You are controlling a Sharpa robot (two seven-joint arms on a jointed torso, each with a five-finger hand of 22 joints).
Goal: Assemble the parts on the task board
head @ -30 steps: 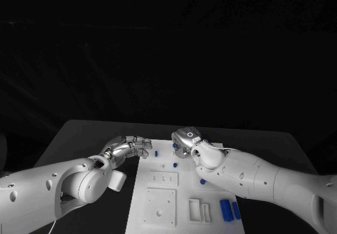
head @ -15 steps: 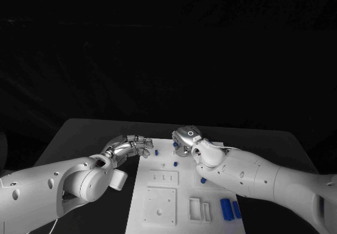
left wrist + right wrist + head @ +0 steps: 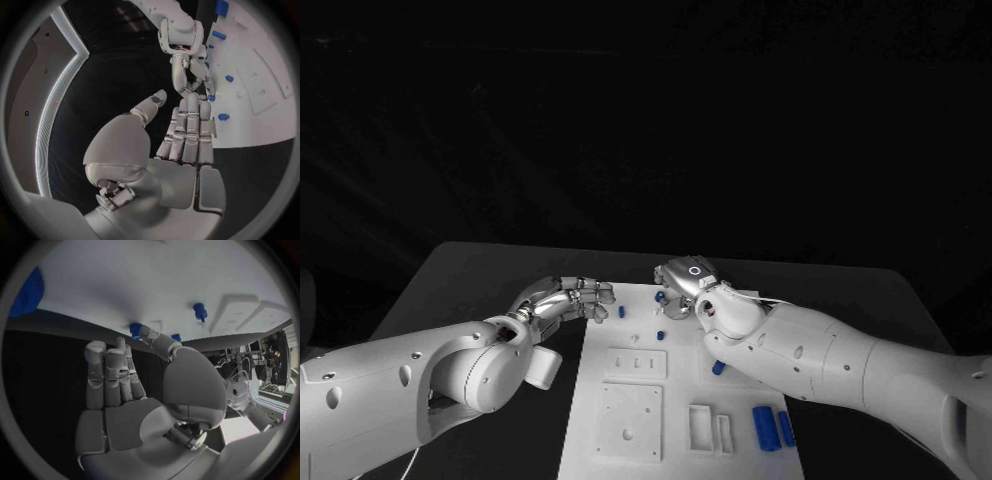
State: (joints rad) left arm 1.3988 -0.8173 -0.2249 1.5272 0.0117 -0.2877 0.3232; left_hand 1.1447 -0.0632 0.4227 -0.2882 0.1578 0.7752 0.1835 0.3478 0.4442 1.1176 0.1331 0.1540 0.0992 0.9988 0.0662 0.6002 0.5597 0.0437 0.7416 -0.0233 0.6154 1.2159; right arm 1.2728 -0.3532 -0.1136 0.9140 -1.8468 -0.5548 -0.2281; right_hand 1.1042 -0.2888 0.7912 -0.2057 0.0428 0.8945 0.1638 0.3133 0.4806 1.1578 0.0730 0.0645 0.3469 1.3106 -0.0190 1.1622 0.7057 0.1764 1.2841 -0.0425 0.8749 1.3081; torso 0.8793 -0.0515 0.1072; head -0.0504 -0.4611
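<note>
A robotics lab: a black worktop against darkness, with a cluttered equipment rack at the side.

The white rectangular task board runs off the near edge of the head view, so its near end is cut away. The robot's right forearm covers part of the board's right side, leaving one small blue part only half seen. At the board's far end, the silver right hand hides whatever lies under its fingers; whether it touches the small blue peg there cannot be told.
</note>
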